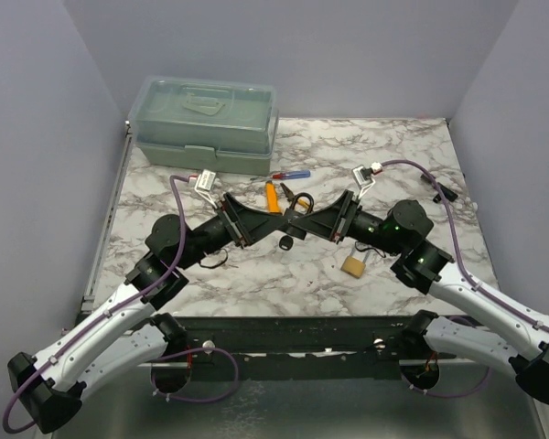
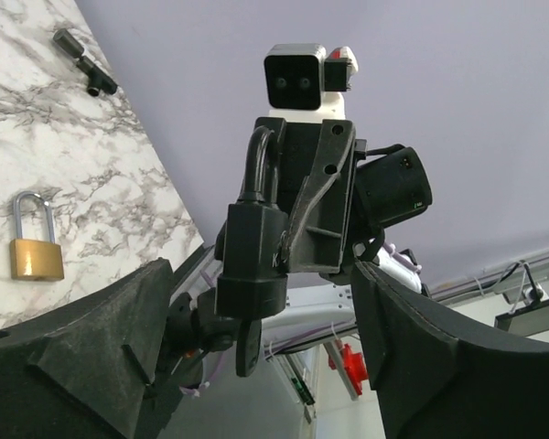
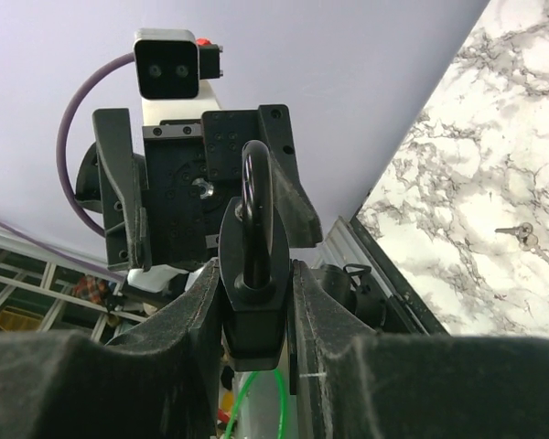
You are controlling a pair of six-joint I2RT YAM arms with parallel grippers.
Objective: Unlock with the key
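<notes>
Left wrist view: padlock (image 2: 252,256), clamped by right gripper (image 3: 254,315), is flanked at three and nine o'clock, apparently untouched, by wide-spread left gripper (image 2: 261,329).

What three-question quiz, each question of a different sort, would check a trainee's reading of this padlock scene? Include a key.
1. Fill in: the jaws of the left tool stand ____.
2. Which tool clamps the black padlock? A) left B) the right tool C) neither
3. True or false: the brass padlock lies on the table, apart from both tools.
Key: 1 open; 2 B; 3 true.
</notes>
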